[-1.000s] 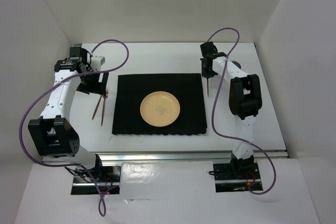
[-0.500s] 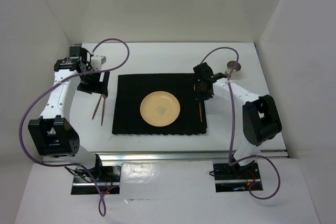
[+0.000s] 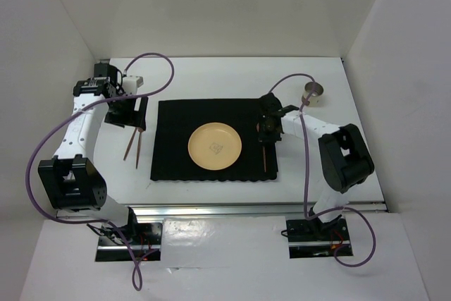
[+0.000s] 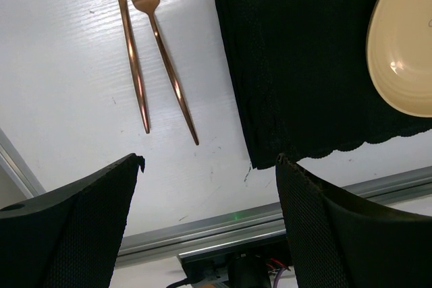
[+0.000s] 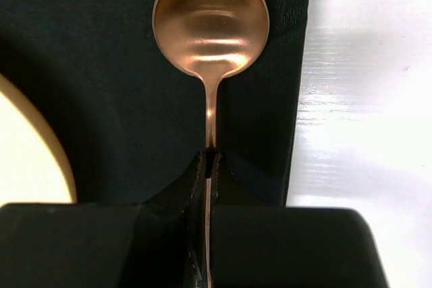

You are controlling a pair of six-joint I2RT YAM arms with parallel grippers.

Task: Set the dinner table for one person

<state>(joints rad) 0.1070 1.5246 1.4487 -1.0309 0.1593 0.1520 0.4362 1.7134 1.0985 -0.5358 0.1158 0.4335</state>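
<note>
The dinner table (image 3: 211, 79) is a white top with a silver rail at its near edge. A black placemat (image 3: 176, 139) lies in the middle with a cream plate (image 3: 215, 146) on it. My right gripper (image 3: 266, 130) is shut on a copper spoon (image 3: 266, 158), low over the mat's right edge beside the plate. In the right wrist view the jaws (image 5: 210, 163) pinch the spoon (image 5: 210, 21) by its handle, bowl up. My left gripper (image 3: 127, 112) is open and empty (image 4: 209, 163), above a copper knife (image 4: 128, 38) and fork (image 4: 162, 52) lying left of the mat.
A small metal cup (image 3: 313, 91) stands at the back right of the table. The knife (image 3: 130, 147) and fork (image 3: 139, 149) lie side by side on the bare white top. The silver rail (image 4: 256, 224) runs along the near edge.
My right arm has swung the spoon from the placemat's back right corner to the placemat's right edge beside the plate, uncovering the metal cup. The left arm has not moved.
</note>
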